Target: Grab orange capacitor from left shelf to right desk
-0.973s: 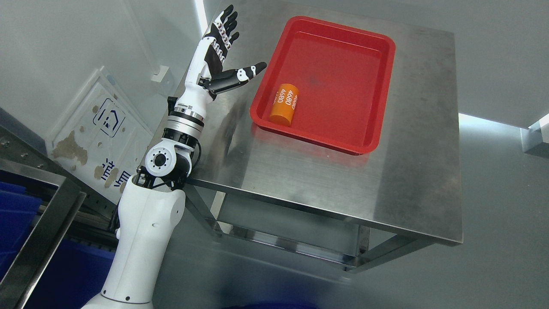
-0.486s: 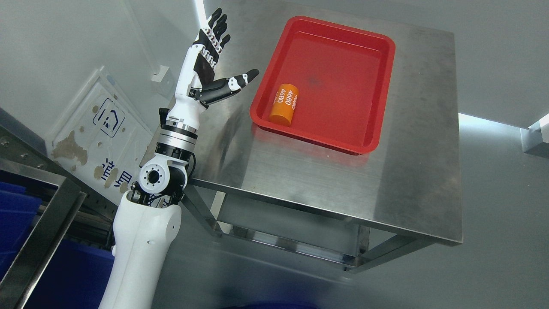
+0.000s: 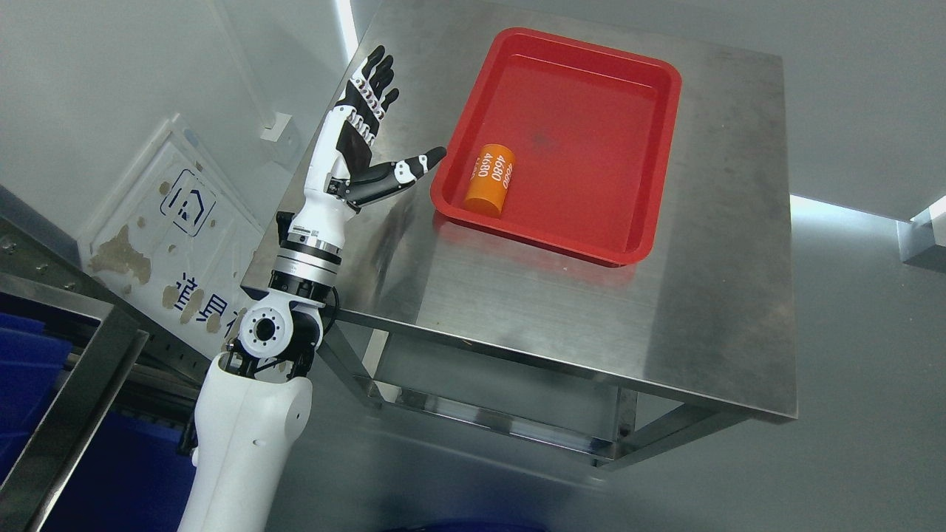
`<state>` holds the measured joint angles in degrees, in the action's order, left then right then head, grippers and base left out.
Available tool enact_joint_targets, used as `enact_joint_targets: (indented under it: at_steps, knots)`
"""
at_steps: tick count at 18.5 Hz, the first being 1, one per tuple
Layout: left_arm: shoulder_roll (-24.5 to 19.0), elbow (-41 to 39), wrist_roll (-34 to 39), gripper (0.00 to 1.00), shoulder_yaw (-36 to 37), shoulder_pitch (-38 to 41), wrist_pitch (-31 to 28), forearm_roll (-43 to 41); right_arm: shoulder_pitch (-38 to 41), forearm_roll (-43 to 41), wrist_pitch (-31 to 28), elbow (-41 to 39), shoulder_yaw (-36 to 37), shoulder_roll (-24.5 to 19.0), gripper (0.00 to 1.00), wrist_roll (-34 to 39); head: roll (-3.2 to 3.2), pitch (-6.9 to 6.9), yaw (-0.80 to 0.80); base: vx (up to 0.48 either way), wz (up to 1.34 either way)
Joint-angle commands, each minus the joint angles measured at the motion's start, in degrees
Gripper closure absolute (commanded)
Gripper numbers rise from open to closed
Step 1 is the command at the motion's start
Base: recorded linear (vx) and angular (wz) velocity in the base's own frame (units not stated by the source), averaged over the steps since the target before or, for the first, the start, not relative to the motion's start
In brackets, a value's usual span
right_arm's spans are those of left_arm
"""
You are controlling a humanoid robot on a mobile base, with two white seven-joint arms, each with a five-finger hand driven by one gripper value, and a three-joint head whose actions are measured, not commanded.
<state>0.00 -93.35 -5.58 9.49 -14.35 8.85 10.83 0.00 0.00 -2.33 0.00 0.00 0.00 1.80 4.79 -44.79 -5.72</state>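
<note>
An orange capacitor (image 3: 491, 179) with white "4680" print lies on its side in the near left part of a red tray (image 3: 650, 133) on the steel desk (image 3: 532, 303). My left hand (image 3: 384, 125) is raised over the desk's left edge, left of the tray, palm facing the tray. Its fingers are spread straight and the thumb (image 3: 414, 165) points at the tray rim, holding nothing. The hand is apart from the capacitor.
A steel shelf frame (image 3: 74, 384) with blue bins (image 3: 29, 369) stands at the lower left. A worn white sign (image 3: 174, 236) leans against the wall behind my arm. The desk has a lower crossbar (image 3: 488, 421) beneath it.
My left arm has drawn back toward the lower left and the hand has dropped a little, away from the tray. The capacitor and tray have not moved.
</note>
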Motion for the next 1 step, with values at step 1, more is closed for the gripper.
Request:
enact_joint_targets:
  at_steps: [1]
  knots:
    - [-1.0, -1.3, 0.0, 0.01, 0.2, 0.8, 0.0, 0.0, 1.9, 0.0, 0.0, -1.3, 0.7, 1.0, 0.0, 0.0, 0.0, 0.0, 0.0, 0.0, 0.0]
